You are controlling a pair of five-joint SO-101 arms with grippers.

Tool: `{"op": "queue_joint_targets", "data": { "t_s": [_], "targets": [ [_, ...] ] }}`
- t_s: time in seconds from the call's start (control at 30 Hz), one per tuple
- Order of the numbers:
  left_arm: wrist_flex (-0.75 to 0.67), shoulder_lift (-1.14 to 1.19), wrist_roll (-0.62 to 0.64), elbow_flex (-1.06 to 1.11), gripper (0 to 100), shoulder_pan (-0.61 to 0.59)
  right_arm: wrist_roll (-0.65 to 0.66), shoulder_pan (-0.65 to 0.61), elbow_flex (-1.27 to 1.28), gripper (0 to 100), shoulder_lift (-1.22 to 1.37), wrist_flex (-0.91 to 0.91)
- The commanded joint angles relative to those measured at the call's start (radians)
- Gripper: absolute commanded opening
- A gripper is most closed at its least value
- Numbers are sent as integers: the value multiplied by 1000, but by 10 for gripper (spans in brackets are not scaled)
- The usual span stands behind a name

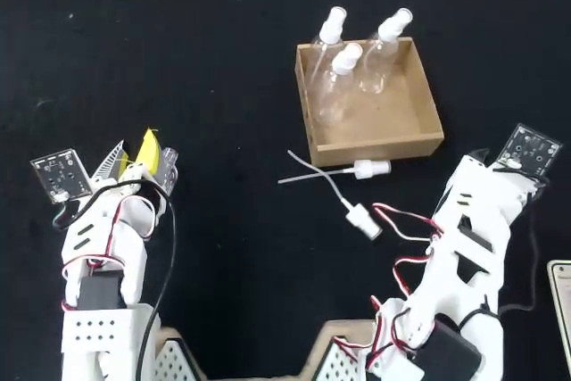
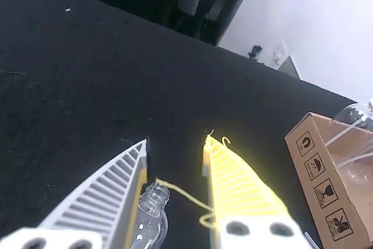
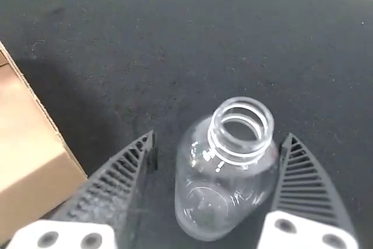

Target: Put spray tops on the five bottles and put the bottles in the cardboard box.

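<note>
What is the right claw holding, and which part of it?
Nothing, as far as it shows. An uncapped bottle sits between the right gripper's spread fingers, level with its body, but there is a gap beside one finger.

Count at the worktop: cardboard box [image 1: 375, 145], one, far right of centre. Bottles, five in all. Three stand in the box, each capped: one at the far left corner [image 1: 319, 49], one nearer [image 1: 330, 95], one to the right [image 1: 376, 67]. Two are uncapped, one bottle [image 2: 150, 221] at the left end effector [image 2: 175, 141] and one bottle [image 3: 224, 173] at the right end effector [image 3: 220, 137]. Spray tops, five: three seated on the boxed bottles, two loose just near of the box, one spray top [image 1: 370, 168] close to its wall and one spray top [image 1: 363, 219] nearer. Arms, two; end effectors, two.
</note>
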Motion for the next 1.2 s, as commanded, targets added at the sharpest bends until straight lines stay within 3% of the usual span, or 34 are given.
{"op": "queue_joint_targets", "data": {
  "t_s": [0.0,1.0,1.17],
  "targets": [
    [-26,-15,-9,-13,155,16,11,-17,-44,307,-41,-2],
    [-26,-15,-9,-15,155,16,5,21,-68,307,-42,-2],
    [-26,-15,-9,-15,155,16,3,28,-76,211,-42,-15]
  ]
}}
